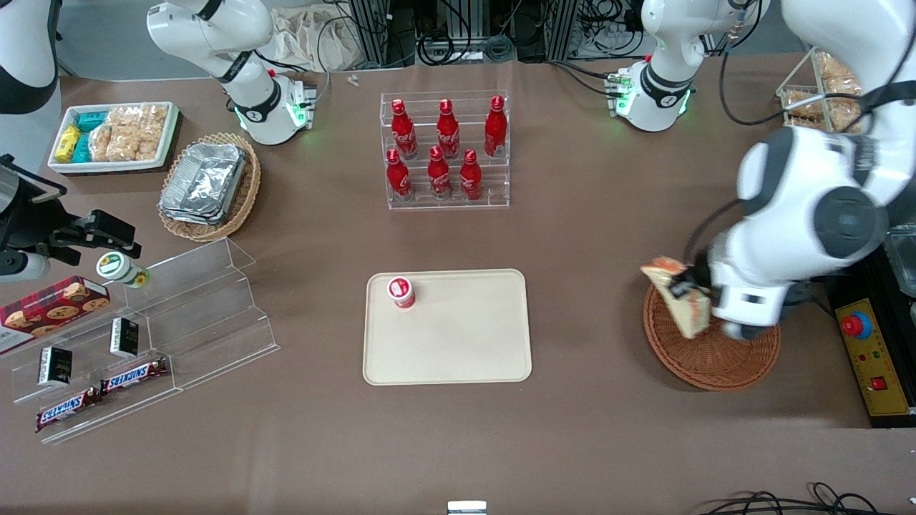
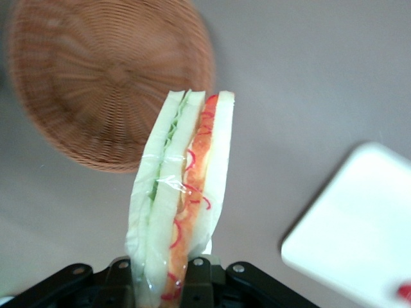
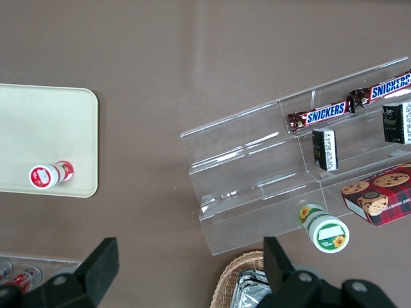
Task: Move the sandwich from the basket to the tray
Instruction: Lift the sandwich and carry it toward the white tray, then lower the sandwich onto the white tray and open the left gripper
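Note:
My left gripper (image 1: 690, 290) is shut on the sandwich (image 1: 678, 295), a clear-wrapped wedge of pale bread with red, orange and green filling, and holds it above the rim of the basket (image 1: 715, 354) on the side toward the tray. In the left wrist view the sandwich (image 2: 183, 192) stands between my two fingers (image 2: 199, 279), with the reddish-brown wicker basket (image 2: 96, 77) empty below it. The cream tray (image 1: 458, 343) lies at the table's middle, toward the parked arm from the basket; a corner of it shows in the left wrist view (image 2: 356, 237).
A small red-and-white cup (image 1: 401, 292) stands on the tray's corner. A clear rack of red bottles (image 1: 445, 150) stands farther from the front camera. A yellow control box (image 1: 869, 354) lies beside the basket. A clear stepped shelf (image 1: 143, 336) with snacks is toward the parked arm's end.

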You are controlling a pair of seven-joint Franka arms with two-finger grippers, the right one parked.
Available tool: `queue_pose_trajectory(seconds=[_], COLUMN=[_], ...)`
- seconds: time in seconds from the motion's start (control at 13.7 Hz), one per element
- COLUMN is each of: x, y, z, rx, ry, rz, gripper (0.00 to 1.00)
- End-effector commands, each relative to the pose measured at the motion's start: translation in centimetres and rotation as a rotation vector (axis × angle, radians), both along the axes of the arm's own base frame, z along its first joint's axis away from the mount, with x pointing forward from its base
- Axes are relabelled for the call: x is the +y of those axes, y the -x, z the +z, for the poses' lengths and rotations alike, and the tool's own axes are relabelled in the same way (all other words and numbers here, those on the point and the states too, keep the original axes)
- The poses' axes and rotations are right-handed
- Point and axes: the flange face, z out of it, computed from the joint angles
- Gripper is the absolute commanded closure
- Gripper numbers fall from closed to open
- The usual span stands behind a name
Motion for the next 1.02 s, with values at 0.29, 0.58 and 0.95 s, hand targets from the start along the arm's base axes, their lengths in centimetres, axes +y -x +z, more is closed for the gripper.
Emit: queue_pose_trajectory(seconds=[0.29, 0.58, 0.95], x=[-19.1, -24.0, -26.2], y=[5.2, 3.3, 2.9], z=[-4.2, -12.5, -19.7], rx=[-0.164, -0.153, -0.199], ry=[-0.042, -0.010, -0.053], rz=[-0.466, -0.455, -0.378], gripper=[1.00, 1.00, 0.99])
